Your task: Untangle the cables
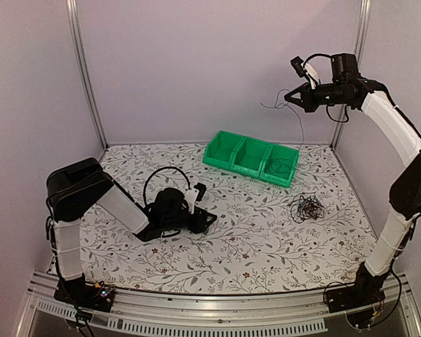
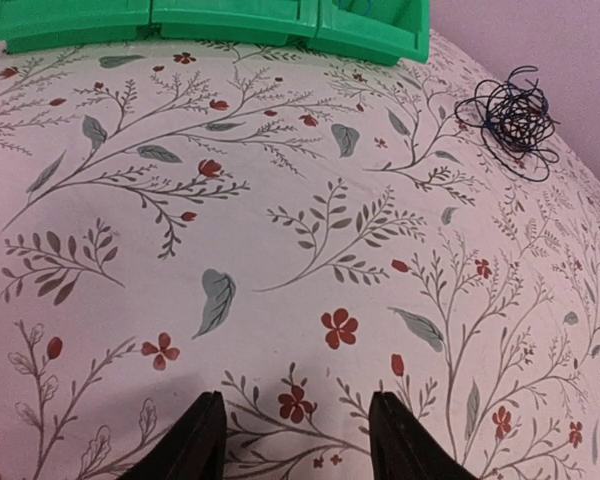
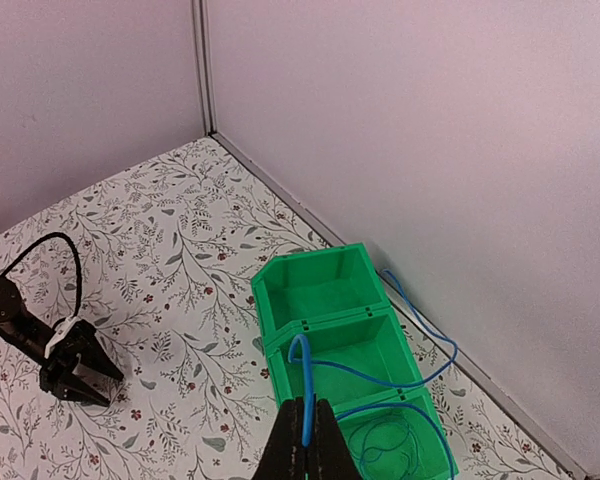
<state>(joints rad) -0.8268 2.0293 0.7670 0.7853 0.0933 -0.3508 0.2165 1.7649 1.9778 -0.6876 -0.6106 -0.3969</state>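
Since the right gripper's [image 3: 305, 412] jaws are pressed together on the blue cable [image 3: 306, 385], I read this as a lift meant to draw one strand out on its own. The pinch sits on a bend of the wire, and the gripper hangs high above the far right of the table [image 1: 252, 239]. From that height the cable's own weight lets it fall in open curves rather than knots. Its slack drops into the green bin [image 3: 264, 318] at the far side, and a loose coil [image 1: 281, 167] of thin wire lies in the right-hand compartment. My judgement is that this compartment is where a freed cable gets dropped. The other two compartments look empty from the right wrist view.

The left gripper [image 2: 292, 402] sits low over the middle of the tablecloth with its jaws spread and nothing between them. It is parked out of the way, I think, while the right arm works.

What remains of the job lies on the cloth to the right — a dark tangle [image 1: 306, 208] of thin wires just nearer than the bin and well apart from both grippers. In the left wrist view I see black loops with some blue in the knot, but I cannot count the strands.
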